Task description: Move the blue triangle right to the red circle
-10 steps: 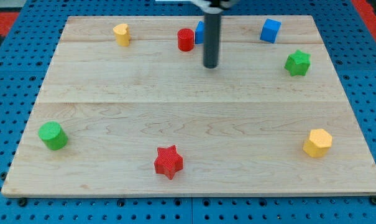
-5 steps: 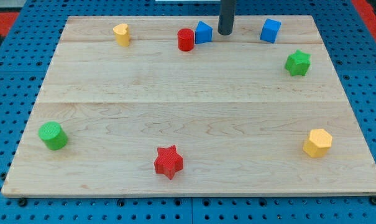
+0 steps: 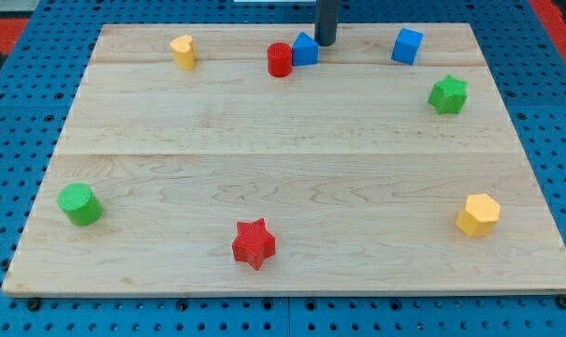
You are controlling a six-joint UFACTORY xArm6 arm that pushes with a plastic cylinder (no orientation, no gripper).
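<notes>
**A:** Where does the blue triangle (image 3: 305,50) lie?

**B:** Near the view's top edge of the board, a little right of centre — a matte wedge-shaped block, touching or all but touching the red circle (image 3: 280,59), a short ribbed cylinder just to its left.

**A:** And my tip (image 3: 326,43)?

**B:** The dark, smooth rod comes down from the view's top; its lower end stands just beside the triangle's upper right corner. Whether the two touch cannot be told. The rod ends plainly, with no jaws to spread or close.

**A:** What else stands along the top?

**B:** A blue cube (image 3: 407,46) to the right, well apart from the tip, and a yellow block (image 3: 182,51), roughly heart-shaped, to the left of the circle.

**A:** Farther out?

**B:** A green star (image 3: 448,95) near the right edge; a yellow hexagonal block (image 3: 477,214) at the lower right; a red star (image 3: 253,243) near the bottom, left of centre; a green cylinder (image 3: 79,204) at the lower left.

**A:** The support?

**B:** A pale wooden board (image 3: 283,168) with visible grain and plank seams — set on a blue perforated surface (image 3: 11,140).
</notes>
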